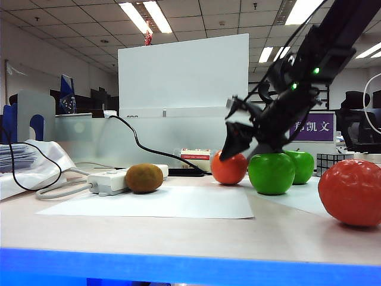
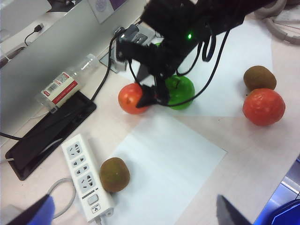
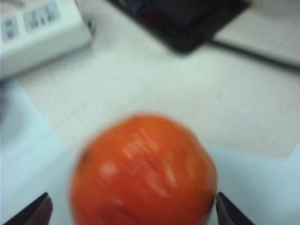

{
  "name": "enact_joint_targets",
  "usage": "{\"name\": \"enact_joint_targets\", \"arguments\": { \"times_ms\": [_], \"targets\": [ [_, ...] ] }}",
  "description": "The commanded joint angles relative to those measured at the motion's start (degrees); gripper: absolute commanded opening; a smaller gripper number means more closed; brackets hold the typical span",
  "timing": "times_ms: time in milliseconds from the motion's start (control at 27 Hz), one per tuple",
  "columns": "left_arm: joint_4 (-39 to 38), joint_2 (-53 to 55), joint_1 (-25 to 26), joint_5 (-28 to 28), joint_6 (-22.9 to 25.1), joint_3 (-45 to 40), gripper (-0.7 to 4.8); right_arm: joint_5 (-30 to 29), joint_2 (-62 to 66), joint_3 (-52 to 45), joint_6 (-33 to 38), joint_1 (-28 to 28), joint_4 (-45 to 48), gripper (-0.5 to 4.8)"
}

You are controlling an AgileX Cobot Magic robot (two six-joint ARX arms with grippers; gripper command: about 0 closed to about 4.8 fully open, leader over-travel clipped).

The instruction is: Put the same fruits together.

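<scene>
The right pincer (image 1: 233, 149) stands open astride the far orange (image 1: 229, 168), beside a green apple (image 1: 271, 173) on the table (image 1: 178, 235). The left pincer (image 2: 136, 213) hangs open above the near kiwi (image 2: 114, 174) and power strip (image 2: 86, 177).

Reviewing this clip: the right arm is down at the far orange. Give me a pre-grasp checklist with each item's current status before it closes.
1. Right gripper jaws open: ok, fingertips show on both sides of the far orange.
2. Orange centred between the fingers: ok in the right wrist view, though blurred.
3. Contact with the orange: cannot tell; the exterior view shows the gripper right at its top.
4. Clearance from the nearest green apple: not ok, it sits close beside the orange.
5. Other orange reachable as destination: ok, beside a kiwi near the table's front right.
6. Left gripper out of the way: ok, open, hovering high above the power strip.
</scene>
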Motion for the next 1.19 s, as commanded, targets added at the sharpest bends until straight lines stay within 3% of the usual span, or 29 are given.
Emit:
{"name": "enact_joint_targets", "arguments": {
  "times_ms": [37, 260, 445, 742, 1113, 1187],
  "targets": [
    [-0.4, -0.2, 0.0, 0.0, 0.4, 0.2, 4.79, -0.2, 0.9, 0.1, -0.6, 0.8, -0.5, 4.79],
    [-1.0, -0.2, 0.0, 0.0, 0.6, 0.2, 4.79, -0.4, 1.3, 3.0, -0.6, 1.8, 0.7, 4.79],
    [-1.0, -0.2, 0.0, 0.0, 0.6, 0.2, 4.79, -0.3, 4.4, 10.1, -0.6, 2.6, -5.6, 4.79],
    [-1.3, -0.2, 0.0, 0.0, 1.3, 0.2, 4.79, 3.9, 4.8, 10.0, -2.3, 2.5, -7.8, 4.79],
    [-1.4, -0.2, 0.0, 0.0, 1.7, 0.2, 4.79, 1.4, 5.8, 10.1, -2.3, 2.6, -8.7, 4.79],
    [-1.4, -0.2, 0.0, 0.0, 1.7, 0.2, 4.79, -0.9, 5.8, 10.1, -2.3, 2.6, -8.1, 2.78]
  ]
}}
